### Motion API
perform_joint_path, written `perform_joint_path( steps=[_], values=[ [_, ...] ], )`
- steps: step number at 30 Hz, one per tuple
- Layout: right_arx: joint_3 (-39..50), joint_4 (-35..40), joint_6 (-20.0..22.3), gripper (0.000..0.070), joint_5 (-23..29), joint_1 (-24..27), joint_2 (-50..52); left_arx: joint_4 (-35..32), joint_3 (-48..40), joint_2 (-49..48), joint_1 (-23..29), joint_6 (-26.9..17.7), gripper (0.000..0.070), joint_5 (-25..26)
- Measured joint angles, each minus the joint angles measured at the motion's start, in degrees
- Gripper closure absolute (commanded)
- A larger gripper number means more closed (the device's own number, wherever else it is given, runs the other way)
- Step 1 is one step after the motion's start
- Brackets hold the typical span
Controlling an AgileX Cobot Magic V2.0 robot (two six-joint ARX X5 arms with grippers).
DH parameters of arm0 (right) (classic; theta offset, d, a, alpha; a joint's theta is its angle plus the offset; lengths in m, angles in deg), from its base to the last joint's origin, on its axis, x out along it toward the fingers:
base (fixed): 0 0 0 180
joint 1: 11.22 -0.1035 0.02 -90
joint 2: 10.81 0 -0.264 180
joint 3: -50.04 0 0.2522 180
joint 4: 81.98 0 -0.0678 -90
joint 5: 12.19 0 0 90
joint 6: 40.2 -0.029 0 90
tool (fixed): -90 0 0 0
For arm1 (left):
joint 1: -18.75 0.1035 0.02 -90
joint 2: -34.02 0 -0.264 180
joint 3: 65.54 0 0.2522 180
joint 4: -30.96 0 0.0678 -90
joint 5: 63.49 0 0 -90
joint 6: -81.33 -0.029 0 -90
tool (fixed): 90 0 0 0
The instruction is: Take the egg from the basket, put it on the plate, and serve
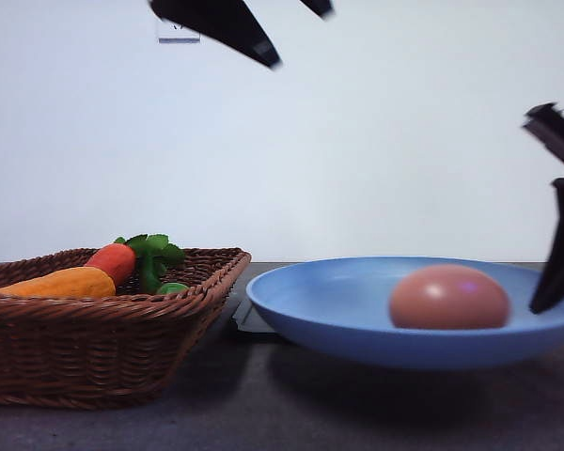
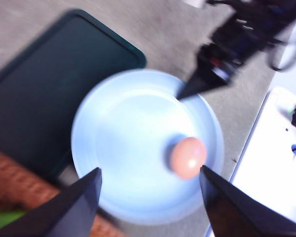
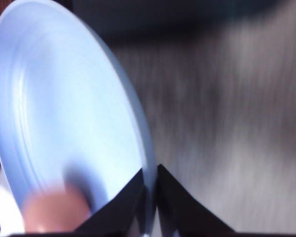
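Front view: basket (image 1: 94,319) at left, cropped by frame edge, carrot toy (image 1: 75,275) and green item (image 1: 172,287) inside. Left gripper (image 2: 149,182) raised, fingers spread wide, empty. Plate (image 1: 338,310) centre-right, held just above dark table (image 1: 263,413), egg (image 1: 448,298) resting inside. Right gripper (image 3: 149,185) pinching plate rim; blurred. White wall (image 1: 385,141) behind.

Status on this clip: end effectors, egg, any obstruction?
Left end effector open, above plate. Right end effector shut on plate rim. Egg in plate, out of basket. No obstruction seen.
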Motion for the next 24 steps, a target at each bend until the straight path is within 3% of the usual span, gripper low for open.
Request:
perform_joint_path(
  steps=[14,20,22,24],
  values=[
    [-26.82,0.1,3.6,0.07,2.15,2.07,-27.4,6.48,0.0,-16.34,5.27,0.0,0.0293,0.0],
    [-33.69,-2.44,4.04,0.07,1.54,2.07,-34.96,8.09,0.0,-20.7,6.38,0.0,0.0293,0.0],
    [-34.4,-2.57,4.34,0.0686,1.15,2.07,-36.07,8.39,0.0,-21.5,6.69,0.0,0.0293,0.0],
    [-34.54,-2.47,4.49,0.0608,1.14,2.05,-36.29,8.64,0.0,-21.97,7.0,0.0,0.0293,-0.04]
  ],
)
